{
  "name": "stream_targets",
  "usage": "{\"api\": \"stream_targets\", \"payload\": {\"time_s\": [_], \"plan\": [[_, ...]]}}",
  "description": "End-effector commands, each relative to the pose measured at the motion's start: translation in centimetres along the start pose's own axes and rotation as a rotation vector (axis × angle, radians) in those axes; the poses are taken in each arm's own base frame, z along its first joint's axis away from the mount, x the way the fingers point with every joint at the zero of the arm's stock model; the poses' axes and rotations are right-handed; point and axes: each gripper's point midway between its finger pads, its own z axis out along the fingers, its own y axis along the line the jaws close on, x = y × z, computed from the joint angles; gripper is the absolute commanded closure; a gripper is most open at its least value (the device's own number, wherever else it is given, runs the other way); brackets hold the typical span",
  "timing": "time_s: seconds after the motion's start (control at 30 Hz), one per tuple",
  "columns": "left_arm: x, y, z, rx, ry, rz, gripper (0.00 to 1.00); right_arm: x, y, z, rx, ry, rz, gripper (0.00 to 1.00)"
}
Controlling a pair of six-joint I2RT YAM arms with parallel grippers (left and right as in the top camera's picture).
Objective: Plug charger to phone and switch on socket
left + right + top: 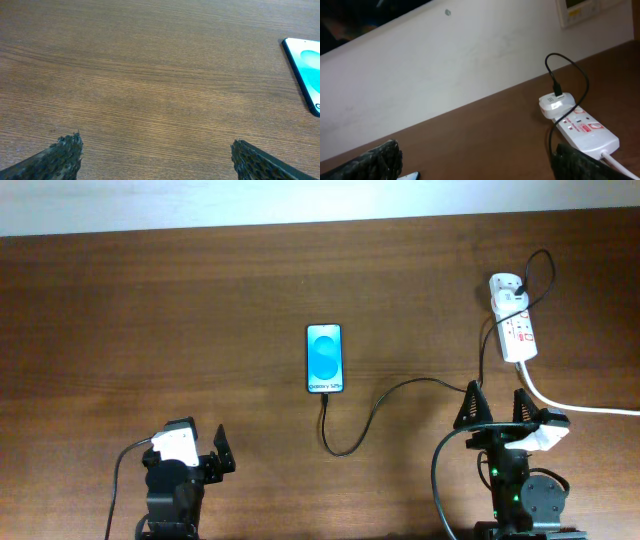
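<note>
The phone point(324, 358) lies flat mid-table, cyan screen up; its edge shows at the right of the left wrist view point(306, 70) and a corner at the bottom of the right wrist view point(409, 176). The black charger cable point(385, 402) runs from a white adapter point(506, 288) on the socket point(516, 328) in a loop to the phone's near end; its tip touches the phone's bottom edge. The socket also shows in the right wrist view point(580, 130). My left gripper point(215, 452) is open and empty near the front left. My right gripper point(495, 406) is open and empty, just in front of the socket.
A thick white cord point(580, 406) leaves the socket toward the right table edge. A white wall point(445, 75) stands behind the table's far edge. Bare brown wood point(150, 85) lies under the left gripper.
</note>
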Motion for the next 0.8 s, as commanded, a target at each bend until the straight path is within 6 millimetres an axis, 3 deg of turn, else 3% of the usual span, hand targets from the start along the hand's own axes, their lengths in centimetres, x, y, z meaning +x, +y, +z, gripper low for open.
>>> {"api": "stream_targets", "payload": {"time_s": [0.0, 0.13, 0.3, 0.77], "plan": [[0.1, -0.1, 0.0, 0.005, 0.002, -0.006, 0.01, 1.7, -1.0, 0.0, 0.038, 0.038, -0.011, 0.02], [0.1, -0.1, 0.0, 0.005, 0.002, -0.006, 0.01, 3.0, -2.0, -0.1, 0.084, 0.089, -0.014, 0.02], [0.1, -0.1, 0.0, 0.005, 0.002, -0.006, 0.0, 3.1, -1.5, -0.1, 0.058, 0.099, -0.123, 0.02], [0.1, -0.1, 0.0, 0.005, 0.002, -0.006, 0.01, 3.2, -1.2, -0.1, 0.046, 0.103, -0.124, 0.01]]}}
